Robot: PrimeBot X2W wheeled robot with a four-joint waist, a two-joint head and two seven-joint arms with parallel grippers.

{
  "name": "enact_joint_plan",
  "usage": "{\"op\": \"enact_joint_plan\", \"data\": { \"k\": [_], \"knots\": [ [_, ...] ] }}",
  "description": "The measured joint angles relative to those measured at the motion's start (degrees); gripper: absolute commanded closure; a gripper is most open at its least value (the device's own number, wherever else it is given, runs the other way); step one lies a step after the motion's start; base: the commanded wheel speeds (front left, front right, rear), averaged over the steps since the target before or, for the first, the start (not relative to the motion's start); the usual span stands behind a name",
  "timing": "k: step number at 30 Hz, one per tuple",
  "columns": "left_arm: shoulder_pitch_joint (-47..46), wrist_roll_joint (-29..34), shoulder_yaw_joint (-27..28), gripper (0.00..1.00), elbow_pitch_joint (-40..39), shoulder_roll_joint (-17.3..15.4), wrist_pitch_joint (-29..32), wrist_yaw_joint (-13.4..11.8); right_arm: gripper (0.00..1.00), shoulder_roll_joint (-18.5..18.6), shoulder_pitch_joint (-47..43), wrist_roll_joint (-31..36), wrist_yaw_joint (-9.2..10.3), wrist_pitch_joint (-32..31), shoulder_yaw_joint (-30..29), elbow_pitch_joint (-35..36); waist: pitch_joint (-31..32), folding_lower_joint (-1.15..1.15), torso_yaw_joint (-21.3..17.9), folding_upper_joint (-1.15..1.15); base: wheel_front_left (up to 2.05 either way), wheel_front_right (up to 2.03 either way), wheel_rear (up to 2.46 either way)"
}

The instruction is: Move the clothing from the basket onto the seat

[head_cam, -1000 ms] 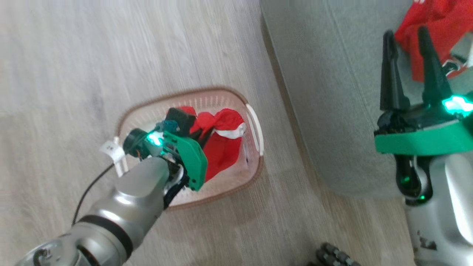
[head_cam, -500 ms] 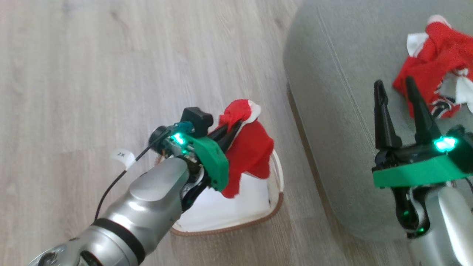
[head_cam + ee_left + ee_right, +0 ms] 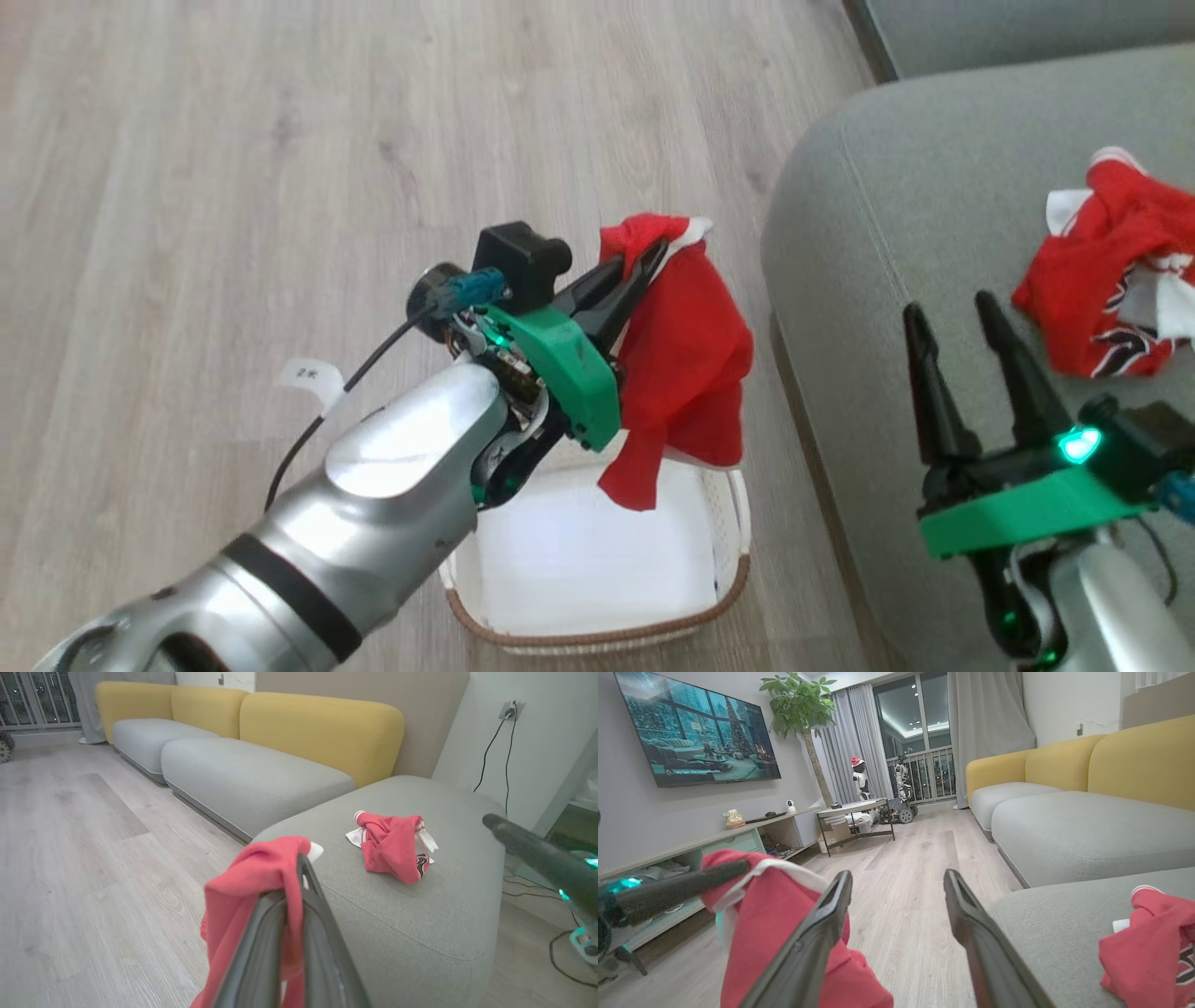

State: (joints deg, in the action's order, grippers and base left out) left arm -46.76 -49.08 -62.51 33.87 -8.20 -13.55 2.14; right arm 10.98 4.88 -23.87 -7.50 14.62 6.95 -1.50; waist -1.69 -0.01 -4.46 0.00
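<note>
My left gripper (image 3: 653, 254) is shut on a red garment (image 3: 691, 364) with white trim, which hangs above the cream basket (image 3: 738, 523) on the floor. No cloth shows inside the basket. In the left wrist view the red garment (image 3: 252, 882) drapes over my closed fingers, just short of the grey-green seat (image 3: 420, 896). A second crumpled red piece (image 3: 1102, 289) with black numerals lies on the seat (image 3: 887, 233). My right gripper (image 3: 948, 308) hovers open over the seat's front edge, holding nothing. In the right wrist view my right gripper (image 3: 897, 875) is open, with the held garment (image 3: 775, 914) to its left.
Pale wood floor (image 3: 233, 187) surrounds the basket. More grey sofa cushions with yellow backrests (image 3: 322, 728) run on beyond the seat. A TV (image 3: 696, 728), a low cabinet, a small table (image 3: 854, 812) and a plant stand across the room. Cables hang on the wall (image 3: 495, 742).
My left gripper has lifted the red garment out of the basket and up toward the seat. The head camera has shifted. The right gripper stays open.
</note>
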Motion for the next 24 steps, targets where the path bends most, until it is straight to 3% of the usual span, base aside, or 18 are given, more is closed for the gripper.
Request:
{"op": "enact_joint_plan", "data": {
  "k": [13, 24],
  "knots": [
    [-5.7, 0.0, 2.18, 1.0, -12.74, -2.64, 4.32, -4.7, 0.0, 0.45, -2.22, -0.93, 0.0, -0.89, 6.14, 0.01, 2.27, 0.0, 1.48, 0.0, 0.0, 0.0, 0.0],
    [-5.7, 0.0, 1.97, 1.0, -15.06, -3.58, 5.25, -5.25, 0.0, 4.49, -0.33, 0.56, 0.0, -2.13, 13.03, -0.41, 1.68, 0.0, 1.92, 0.0, 0.0, 0.0, 0.0]
  ]
}}
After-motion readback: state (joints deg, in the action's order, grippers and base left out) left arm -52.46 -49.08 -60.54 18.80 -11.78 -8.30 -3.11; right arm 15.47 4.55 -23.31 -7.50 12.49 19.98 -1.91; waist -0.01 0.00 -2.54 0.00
